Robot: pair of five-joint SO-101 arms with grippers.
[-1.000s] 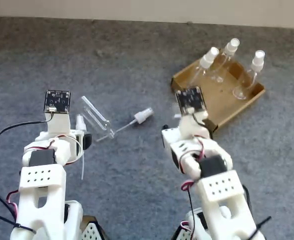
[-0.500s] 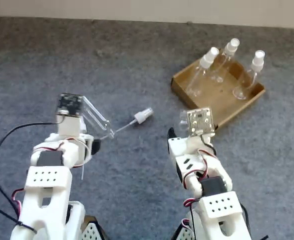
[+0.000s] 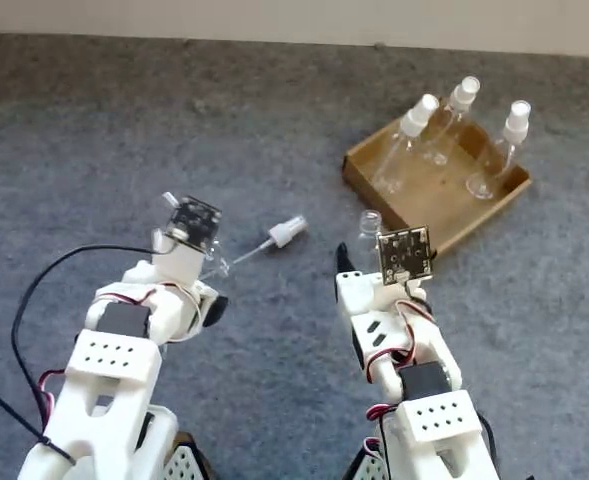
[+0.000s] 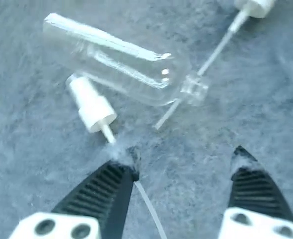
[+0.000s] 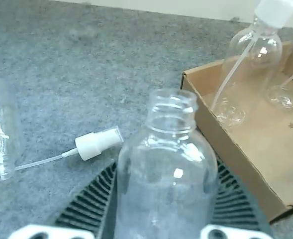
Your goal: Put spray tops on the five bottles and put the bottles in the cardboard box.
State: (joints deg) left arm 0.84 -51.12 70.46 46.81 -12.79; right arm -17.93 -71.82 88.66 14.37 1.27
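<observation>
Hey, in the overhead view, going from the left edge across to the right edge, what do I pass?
Left arm → loose spray top lying on the carpet → uncapped bottle held upright in the jaws of the right arm → cardboard box with three capped bottles standing in it.

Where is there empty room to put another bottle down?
Inside the cardboard box, the near half is bare, in front of the three capped bottles. The carpet is open beyond the lying bottle, toward the far edge. It is crowded between the arms: the lying bottle and two spray tops sit close together by the left tool.
</observation>
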